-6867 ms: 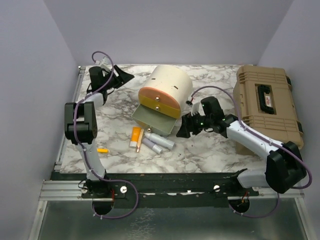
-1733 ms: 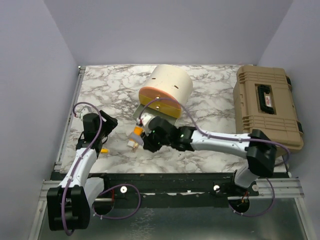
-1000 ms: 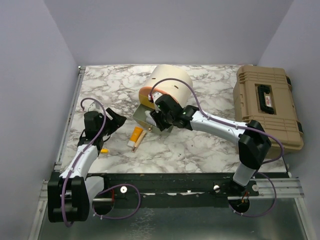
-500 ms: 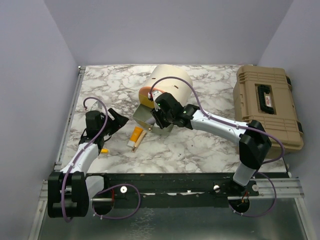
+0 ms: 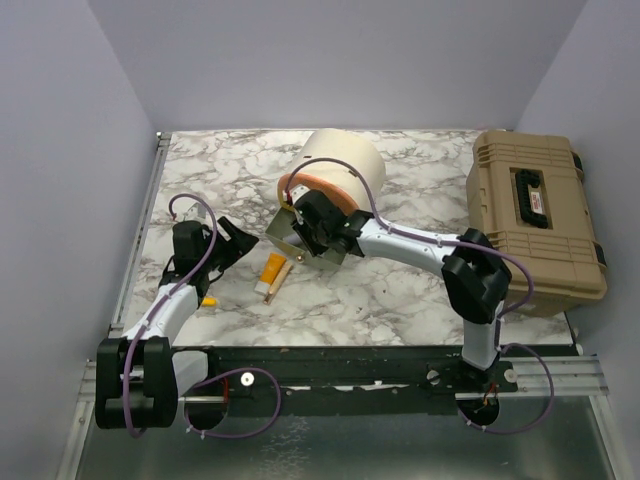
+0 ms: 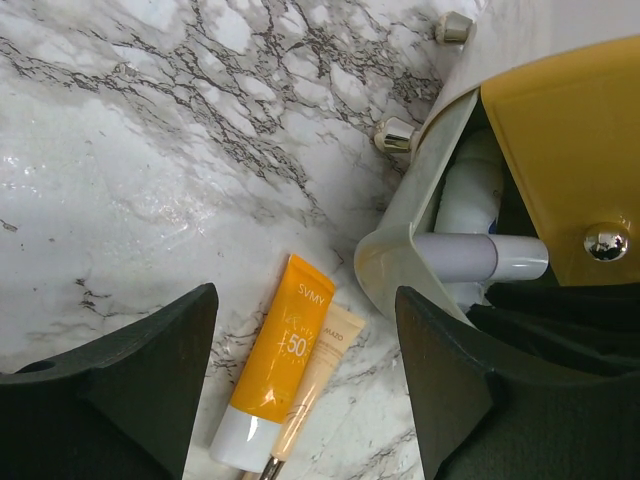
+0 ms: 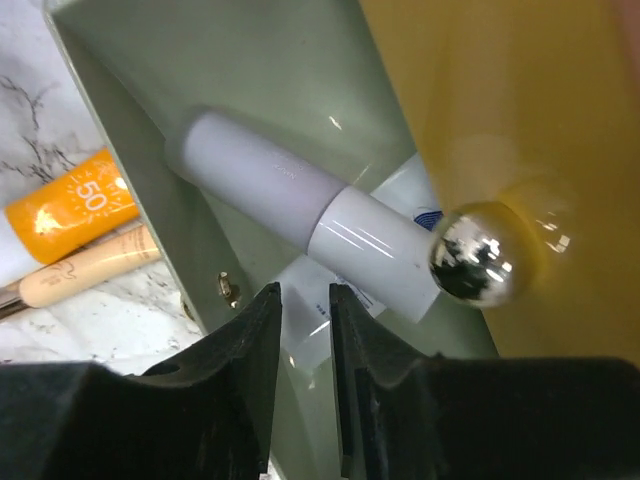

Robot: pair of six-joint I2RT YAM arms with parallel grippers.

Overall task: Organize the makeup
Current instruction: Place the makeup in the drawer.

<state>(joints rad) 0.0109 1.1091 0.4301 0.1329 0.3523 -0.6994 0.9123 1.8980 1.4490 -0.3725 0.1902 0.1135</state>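
The orange tube (image 5: 270,267) and a thin beige tube (image 5: 279,279) lie side by side on the marble in front of the case's drawer (image 5: 276,236). In the left wrist view the orange tube (image 6: 272,370) and the beige tube (image 6: 316,378) lie under my open, empty left gripper (image 6: 305,300), which also shows in the top view (image 5: 232,246). My right gripper (image 5: 303,232) is inside the drawer. Its jaws (image 7: 305,292) stand close together round the end of a white tube (image 7: 298,268). A lilac-and-white tube (image 7: 270,180) lies across that white tube.
The cream cylindrical case (image 5: 345,168) lies on its side mid-table, its yellow drawer front and silver knob (image 7: 470,255) beside my right gripper. A tan toolbox (image 5: 535,215) sits at the right. A small orange item (image 5: 207,300) lies near the left arm.
My right gripper carried the white and lilac tubes from the table into the drawer and has edged a little further left inside it. The left gripper came forward earlier and now is still, part open.
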